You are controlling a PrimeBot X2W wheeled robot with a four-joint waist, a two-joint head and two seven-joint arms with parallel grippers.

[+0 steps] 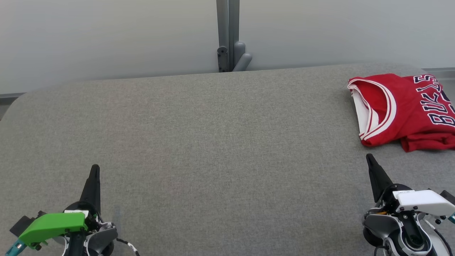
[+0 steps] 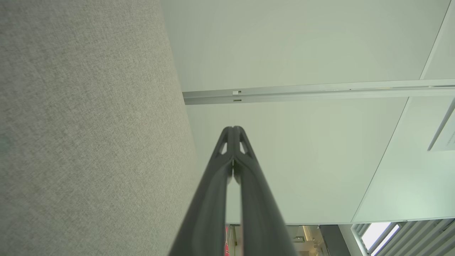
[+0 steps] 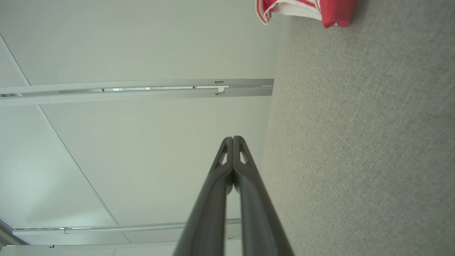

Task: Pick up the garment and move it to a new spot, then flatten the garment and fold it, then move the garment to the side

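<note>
A red jersey garment (image 1: 405, 106) with white trim and dark lettering lies folded at the far right of the grey fabric table (image 1: 213, 135), partly cut off by the head view's edge. Its red and white edge (image 3: 305, 10) shows at the top of the right wrist view. My left gripper (image 1: 94, 169) hovers at the lower left, shut and holding nothing; its fingertips (image 2: 233, 128) press together. At the lower right, just in front of the garment and apart from it, my right gripper (image 1: 369, 157) is shut and holds nothing, fingertips (image 3: 233, 138) together.
A pale wall runs behind the table, with a grey vertical post and bracket (image 1: 229, 39) at the back centre. The table's back edge (image 1: 142, 77) curves down at the left corner. Wide bare fabric lies between the two grippers.
</note>
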